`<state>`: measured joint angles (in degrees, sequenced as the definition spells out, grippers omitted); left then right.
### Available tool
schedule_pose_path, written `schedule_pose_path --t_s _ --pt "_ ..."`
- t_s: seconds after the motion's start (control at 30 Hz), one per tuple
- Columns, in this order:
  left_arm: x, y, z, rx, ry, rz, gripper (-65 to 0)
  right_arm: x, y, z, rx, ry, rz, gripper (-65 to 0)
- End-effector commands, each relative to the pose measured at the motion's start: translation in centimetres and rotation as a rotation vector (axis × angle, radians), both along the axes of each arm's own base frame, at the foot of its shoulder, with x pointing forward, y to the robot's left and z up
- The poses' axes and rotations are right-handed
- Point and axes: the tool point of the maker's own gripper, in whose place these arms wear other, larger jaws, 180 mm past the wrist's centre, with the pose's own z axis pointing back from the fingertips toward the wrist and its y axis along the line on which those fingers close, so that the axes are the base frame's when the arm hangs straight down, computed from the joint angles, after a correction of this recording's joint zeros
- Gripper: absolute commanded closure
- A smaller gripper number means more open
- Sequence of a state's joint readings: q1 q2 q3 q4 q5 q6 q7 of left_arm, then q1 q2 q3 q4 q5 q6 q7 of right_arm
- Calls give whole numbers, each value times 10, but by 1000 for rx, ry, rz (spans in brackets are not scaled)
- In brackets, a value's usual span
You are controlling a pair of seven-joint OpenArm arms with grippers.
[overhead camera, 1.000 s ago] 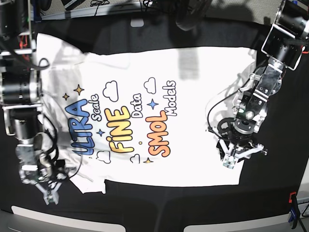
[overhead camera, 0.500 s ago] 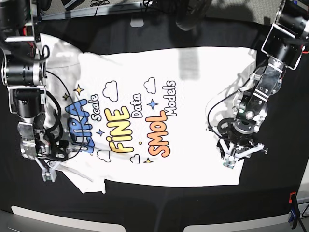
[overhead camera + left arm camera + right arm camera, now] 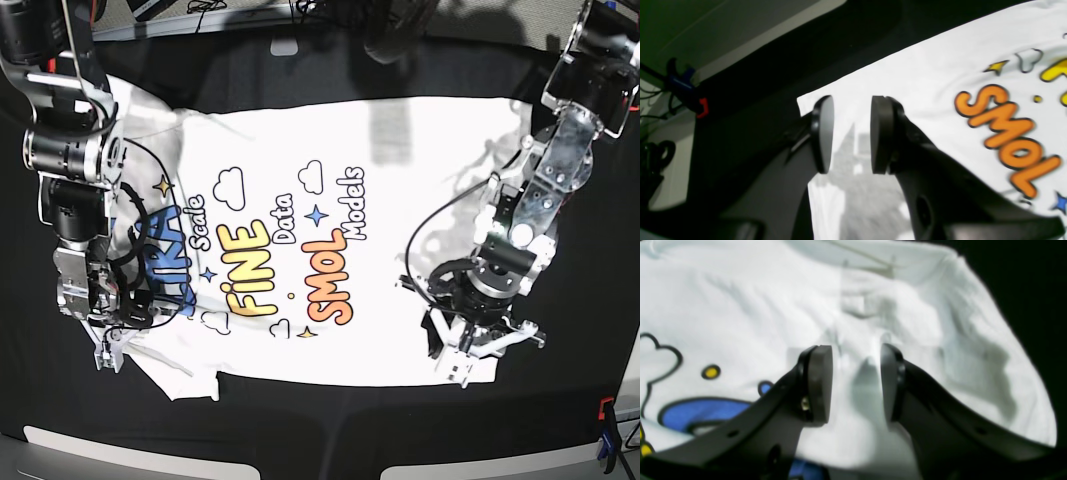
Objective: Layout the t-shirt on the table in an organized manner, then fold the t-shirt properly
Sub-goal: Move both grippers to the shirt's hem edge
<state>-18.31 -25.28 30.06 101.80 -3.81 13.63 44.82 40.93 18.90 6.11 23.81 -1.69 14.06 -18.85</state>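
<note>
The shirt (image 3: 330,240) lies print-up across the table (image 3: 560,430), long axis side to side. We have 2 grippers parted, holding nothing — left (image 3: 848,133) over its near hem corner, right (image 3: 853,383) over the rumpled near sleeve.

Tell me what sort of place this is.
Likely a robotics lab workbench: the black-covered table has clamps on its edge, cables lie beyond the far edge, and two robot arms work over the t-shirt.

Bright overhead light; wrist views blur, perhaps from motion, with soft shadows beneath each pincer.
</note>
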Motion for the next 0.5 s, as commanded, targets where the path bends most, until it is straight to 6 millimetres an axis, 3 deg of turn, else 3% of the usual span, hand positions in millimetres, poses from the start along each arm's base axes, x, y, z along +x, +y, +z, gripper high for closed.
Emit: schedule_pose_path --t_s 0.0,0.07,0.23,0.37,0.47 --pt "6 1 28 -12 -75 10 -172 24 -7 33 -12 -99 -3 -218" --pt "1 -2 34 -18 -71 4 -172 31 -6 42 -15 -150 1 -218" --pt "0 -5 42 -15 -99 -7 -173 54 -1 88 -17 -233 48 -218" --pt "1 1 47 36 -148 8 -172 65 25 144 -44 -307 223 -218" --pt "-4 1 36 36 -123 8 -172 63 50 184 -32 -337 333 -218"
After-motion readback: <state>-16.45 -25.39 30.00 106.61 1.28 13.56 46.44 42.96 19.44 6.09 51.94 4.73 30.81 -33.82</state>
